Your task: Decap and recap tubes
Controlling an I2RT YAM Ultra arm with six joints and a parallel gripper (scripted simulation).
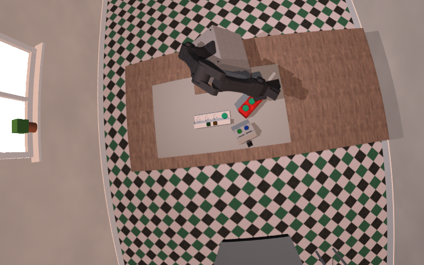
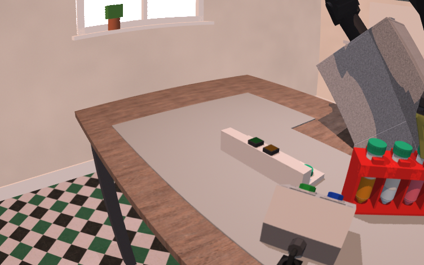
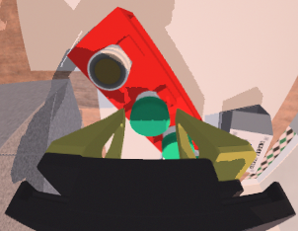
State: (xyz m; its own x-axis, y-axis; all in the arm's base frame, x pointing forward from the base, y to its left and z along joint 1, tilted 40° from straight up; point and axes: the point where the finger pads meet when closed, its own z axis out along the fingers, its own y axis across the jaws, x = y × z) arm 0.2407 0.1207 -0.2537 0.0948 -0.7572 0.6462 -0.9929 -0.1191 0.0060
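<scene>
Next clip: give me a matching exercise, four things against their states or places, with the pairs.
1 tube 1
2 tube 2's cap
3 amber lamp
4 blue key

a unlit
b on the control box, beside the green key
c uncapped, mouth open
d on its tube, between the fingers of the open gripper

Pairs: 1-c, 2-d, 3-a, 4-b
</scene>
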